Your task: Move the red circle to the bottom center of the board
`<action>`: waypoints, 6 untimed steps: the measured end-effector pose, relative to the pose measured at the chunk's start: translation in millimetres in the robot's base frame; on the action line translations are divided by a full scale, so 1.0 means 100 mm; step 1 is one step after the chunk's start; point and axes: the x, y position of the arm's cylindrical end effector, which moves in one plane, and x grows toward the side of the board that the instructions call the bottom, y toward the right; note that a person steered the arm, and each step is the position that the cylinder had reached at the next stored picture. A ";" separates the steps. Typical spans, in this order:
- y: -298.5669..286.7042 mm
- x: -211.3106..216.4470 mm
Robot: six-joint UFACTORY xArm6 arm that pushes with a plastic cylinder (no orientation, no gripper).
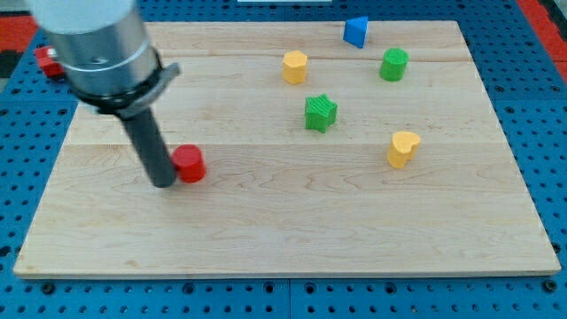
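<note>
The red circle (189,164) is a short red cylinder lying on the wooden board (283,230), left of the board's middle. My tip (165,183) rests on the board just to the left of the red circle and touches its left side. The dark rod rises from the tip up and to the left into the grey arm housing (96,44) at the view's top left.
A yellow hexagon block (295,66), a blue block (356,32) and a green cylinder (394,64) lie near the view's top. A green star (321,113) lies right of centre. A yellow heart (403,148) lies further right. A red object (46,59) sits off the board's left edge.
</note>
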 end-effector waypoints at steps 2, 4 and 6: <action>-0.06 -0.21; 0.13 -0.28; 0.48 -0.28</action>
